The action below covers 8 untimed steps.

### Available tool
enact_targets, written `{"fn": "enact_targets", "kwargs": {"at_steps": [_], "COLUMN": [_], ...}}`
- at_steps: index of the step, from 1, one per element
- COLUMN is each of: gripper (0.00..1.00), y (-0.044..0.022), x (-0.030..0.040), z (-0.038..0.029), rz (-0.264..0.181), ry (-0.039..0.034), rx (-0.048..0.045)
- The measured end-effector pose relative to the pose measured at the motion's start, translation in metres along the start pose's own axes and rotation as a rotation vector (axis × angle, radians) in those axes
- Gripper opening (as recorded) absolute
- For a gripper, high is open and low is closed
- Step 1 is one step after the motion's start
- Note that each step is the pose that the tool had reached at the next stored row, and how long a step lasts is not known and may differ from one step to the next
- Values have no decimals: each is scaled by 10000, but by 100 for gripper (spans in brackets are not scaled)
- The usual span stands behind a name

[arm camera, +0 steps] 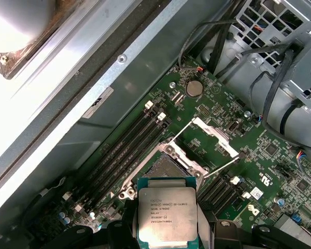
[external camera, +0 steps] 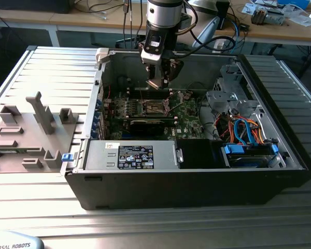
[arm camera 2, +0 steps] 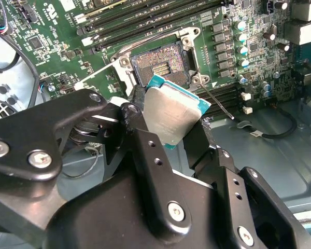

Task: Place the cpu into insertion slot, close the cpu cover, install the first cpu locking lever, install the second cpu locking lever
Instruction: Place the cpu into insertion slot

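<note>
Gripper [external camera: 160, 83], clamped on the cpu [arm camera: 167, 218] by its edges, hangs above the uncovered slot [arm camera 2: 163, 62] inside an open computer case [external camera: 197, 181], chip clear of socket.

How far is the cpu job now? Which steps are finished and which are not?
Picking up the cpu is finished. In hand: the gripper holds the cpu above the motherboard, not yet in the insertion slot, which is bare. Left: seating the cpu, closing the cpu cover, which stands open, and both locking levers, which are unlatched.
</note>
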<state>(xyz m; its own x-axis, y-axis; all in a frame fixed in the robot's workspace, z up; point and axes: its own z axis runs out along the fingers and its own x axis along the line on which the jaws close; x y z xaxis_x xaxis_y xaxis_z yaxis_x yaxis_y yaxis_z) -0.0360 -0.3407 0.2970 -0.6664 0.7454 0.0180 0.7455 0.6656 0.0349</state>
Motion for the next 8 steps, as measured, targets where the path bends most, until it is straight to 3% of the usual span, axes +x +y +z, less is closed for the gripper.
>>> {"fn": "enact_targets", "kwargs": {"at_steps": [8], "gripper": [54], "y": [0], "x": [0], "z": [0], "rz": [58], "ry": [-2], "rx": [-1]}}
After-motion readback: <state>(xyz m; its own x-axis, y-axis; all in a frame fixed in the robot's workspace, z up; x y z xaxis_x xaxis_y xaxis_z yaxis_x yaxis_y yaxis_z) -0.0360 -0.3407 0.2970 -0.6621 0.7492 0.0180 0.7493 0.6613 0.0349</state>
